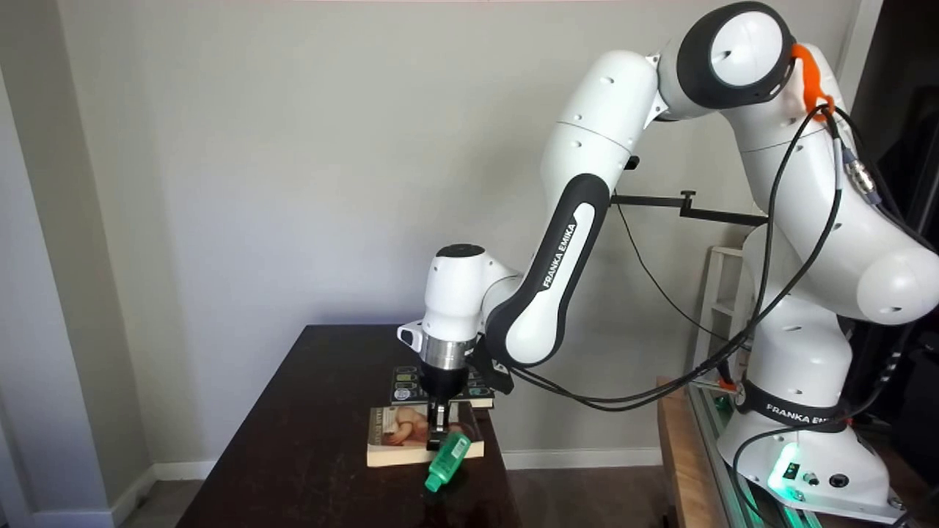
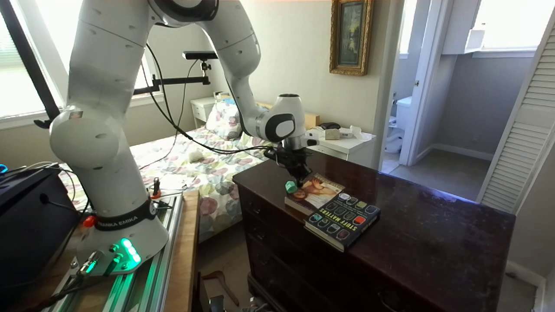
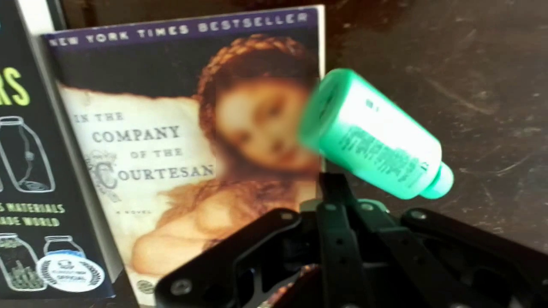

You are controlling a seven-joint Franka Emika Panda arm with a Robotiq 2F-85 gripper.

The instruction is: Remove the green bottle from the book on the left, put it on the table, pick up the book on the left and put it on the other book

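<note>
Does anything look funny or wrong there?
Yes, the green bottle is tilted at the edge of the book with the lady, its cap sticking out past it. That looks odd because bottles usually stand upright.

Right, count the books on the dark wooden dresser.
2: the rectangular cream-and-black book with the green plastic bottle at its edge, and, beside that book, the rectangular black, yellow-lettered book. No third shows.
</note>
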